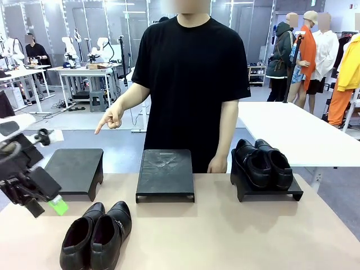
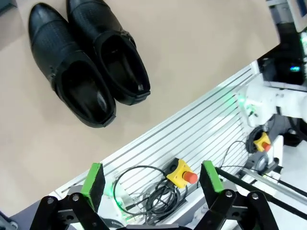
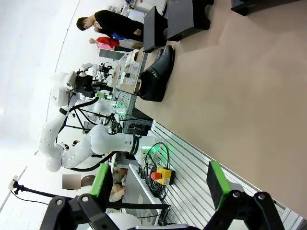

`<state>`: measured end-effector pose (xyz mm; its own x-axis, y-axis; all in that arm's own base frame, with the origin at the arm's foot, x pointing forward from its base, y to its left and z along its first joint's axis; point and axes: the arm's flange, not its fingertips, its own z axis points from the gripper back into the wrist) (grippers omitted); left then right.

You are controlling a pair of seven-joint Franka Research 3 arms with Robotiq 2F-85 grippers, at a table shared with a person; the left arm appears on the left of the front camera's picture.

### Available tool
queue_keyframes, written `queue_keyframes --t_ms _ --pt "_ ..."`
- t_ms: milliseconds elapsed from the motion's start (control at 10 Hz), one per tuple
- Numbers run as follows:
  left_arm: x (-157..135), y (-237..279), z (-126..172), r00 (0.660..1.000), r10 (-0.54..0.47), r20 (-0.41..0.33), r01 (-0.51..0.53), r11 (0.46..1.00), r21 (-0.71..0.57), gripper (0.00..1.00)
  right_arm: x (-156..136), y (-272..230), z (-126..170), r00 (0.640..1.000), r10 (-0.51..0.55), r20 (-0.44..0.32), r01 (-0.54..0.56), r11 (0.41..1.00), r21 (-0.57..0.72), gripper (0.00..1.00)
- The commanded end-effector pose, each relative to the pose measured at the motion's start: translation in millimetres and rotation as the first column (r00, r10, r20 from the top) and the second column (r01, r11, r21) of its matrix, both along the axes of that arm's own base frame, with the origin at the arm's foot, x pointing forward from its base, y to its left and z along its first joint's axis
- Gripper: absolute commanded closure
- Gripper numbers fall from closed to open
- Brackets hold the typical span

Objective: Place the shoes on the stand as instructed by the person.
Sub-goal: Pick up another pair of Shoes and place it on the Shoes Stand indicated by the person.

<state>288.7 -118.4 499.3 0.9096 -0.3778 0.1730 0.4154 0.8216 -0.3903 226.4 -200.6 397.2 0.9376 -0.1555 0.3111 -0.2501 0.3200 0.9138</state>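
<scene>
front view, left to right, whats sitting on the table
bare left stand → pair of shoes on the tabletop → bare middle stand → right stand carrying the second pair of shoes

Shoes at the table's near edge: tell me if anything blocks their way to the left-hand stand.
Nothing visible does. The shoes lie just in front of the left-hand stand, with bare table between. The left gripper, open, hangs off to their side.
</scene>
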Motion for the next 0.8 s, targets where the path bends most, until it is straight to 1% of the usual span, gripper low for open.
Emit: queue_keyframes --t_ms 0,100,200,300,400,500,700 --pt "24.2 -46.1 -4.5 0.998 0.045 -0.042 -0.040 0.994 0.105 0.00 -3.0 -1.0 2.5 1.000 0.011 0.006 -0.011 1.000 -0.007 0.00" --pt "34.1 -62.9 -13.4 0.994 0.085 -0.062 -0.076 0.987 0.144 0.00 -3.0 -1.0 2.5 1.000 0.011 0.006 -0.011 1.000 -0.007 0.00" --pt "44.0 -76.5 -26.8 0.986 0.146 -0.077 -0.132 0.977 0.166 0.00 -3.0 -1.0 2.5 1.000 0.011 0.006 -0.011 1.000 -0.007 0.00" --pt "49.3 -84.6 -40.1 0.979 0.187 -0.081 -0.169 0.967 0.189 0.00 -3.0 -1.0 2.5 1.000 0.011 0.006 -0.011 1.000 -0.007 0.00" --pt "54.7 -89.5 -53.1 0.971 0.227 -0.071 -0.205 0.950 0.238 0.00 -3.0 -1.0 2.5 1.000 0.011 0.006 -0.011 1.000 -0.007 0.00" --pt "57.2 -91.9 -62.1 0.966 0.243 -0.083 -0.217 0.945 0.247 0.00 -3.0 -1.0 2.5 1.000 0.011 0.006 -0.011 1.000 -0.007 0.00" --pt "59.7 -87.5 -77.7 0.950 0.310 -0.039 -0.287 0.914 0.288 0.00 -3.0 -1.0 2.5 1.000 0.011 0.006 -0.011 1.000 -0.007 0.00"
